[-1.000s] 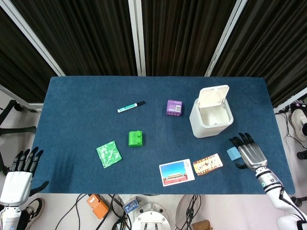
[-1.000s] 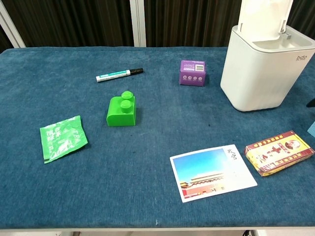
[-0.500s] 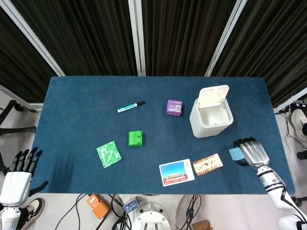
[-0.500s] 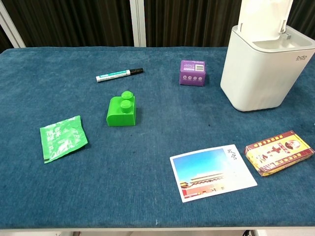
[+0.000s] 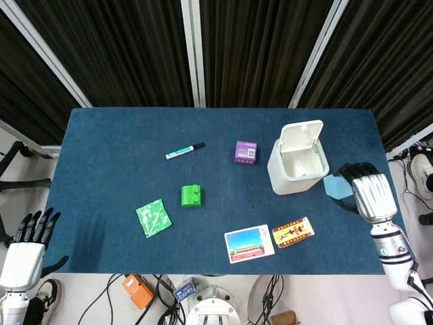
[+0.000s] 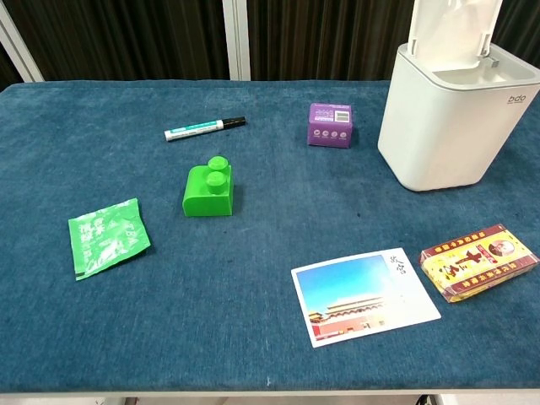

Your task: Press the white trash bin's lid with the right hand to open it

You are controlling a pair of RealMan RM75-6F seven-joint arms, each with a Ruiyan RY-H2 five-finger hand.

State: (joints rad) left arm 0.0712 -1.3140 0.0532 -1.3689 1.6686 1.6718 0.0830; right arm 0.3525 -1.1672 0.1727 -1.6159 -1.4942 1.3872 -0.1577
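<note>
The white plastic trash bin (image 5: 298, 166), its hinged lid (image 5: 302, 135) already upright, sits just left of the right hand (image 5: 369, 189), whose curled fingers hold a small blue piece (image 5: 334, 185).

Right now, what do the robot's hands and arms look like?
The right hand has a silvery-grey metal back and black fingers. It sits on a white arm with a dark ring at the wrist. The left hand matches it, with black fingers, a pale grey back and a white arm. No sleeves show.

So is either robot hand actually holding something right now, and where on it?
The right hand grips a small light-blue piece by its front and back sides. The left hand holds nothing.
</note>
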